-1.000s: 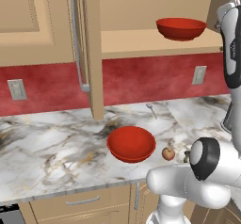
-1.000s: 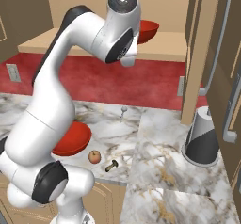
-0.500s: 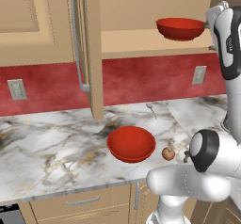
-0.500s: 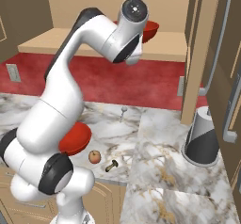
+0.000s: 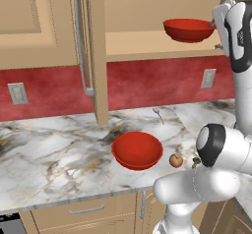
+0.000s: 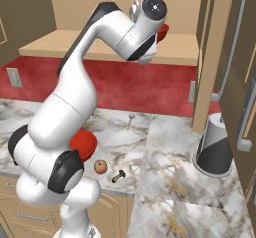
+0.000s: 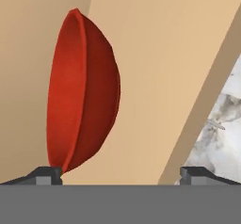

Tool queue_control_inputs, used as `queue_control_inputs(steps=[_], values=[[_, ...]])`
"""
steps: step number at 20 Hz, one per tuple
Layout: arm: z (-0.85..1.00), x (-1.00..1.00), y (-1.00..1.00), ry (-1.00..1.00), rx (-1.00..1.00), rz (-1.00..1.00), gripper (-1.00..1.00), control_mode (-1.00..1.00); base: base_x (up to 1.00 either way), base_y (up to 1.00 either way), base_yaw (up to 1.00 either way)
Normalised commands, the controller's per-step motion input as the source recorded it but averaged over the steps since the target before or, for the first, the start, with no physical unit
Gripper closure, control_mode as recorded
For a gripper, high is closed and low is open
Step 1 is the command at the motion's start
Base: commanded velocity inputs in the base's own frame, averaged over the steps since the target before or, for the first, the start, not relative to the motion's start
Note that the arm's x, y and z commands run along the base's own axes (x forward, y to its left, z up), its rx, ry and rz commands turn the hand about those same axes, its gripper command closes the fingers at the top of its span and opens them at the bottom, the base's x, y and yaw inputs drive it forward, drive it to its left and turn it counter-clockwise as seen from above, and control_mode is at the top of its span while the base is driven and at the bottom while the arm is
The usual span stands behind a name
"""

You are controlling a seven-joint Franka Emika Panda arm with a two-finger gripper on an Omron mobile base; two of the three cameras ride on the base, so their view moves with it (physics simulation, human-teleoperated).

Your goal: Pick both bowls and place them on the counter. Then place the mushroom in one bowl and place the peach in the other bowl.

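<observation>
One red bowl [image 5: 137, 150] already sits near the front edge of the bench [image 5: 54, 154], with the peach [image 5: 175, 160] and mushroom [image 6: 119, 176] just beside it. The second red bowl [image 5: 188, 29] waits on the shelf [image 5: 147, 43]. The end effector [image 7: 120, 173] is wide open at its rim, holding nothing. Next it should close on that rim and lift.

The open cabinet door [image 5: 96, 51] hangs over the counter [image 5: 54, 154], left of the shelf [image 5: 147, 43].
</observation>
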Motion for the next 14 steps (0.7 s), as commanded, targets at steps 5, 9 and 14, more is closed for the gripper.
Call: queue_control_inputs(steps=[5,9,14], values=[[0.0,0.1,0.04,-0.05,0.0,0.0,-1.0,-1.0,0.0,0.0,0.0],[0.0,0.15,0.11,-0.04,-0.01,-0.02,-1.0,-1.0,0.0,0.0,0.0],[-0.01,0.21,0.16,-0.01,-0.02,-0.02,-1.0,-1.0,0.0,0.0,0.0]])
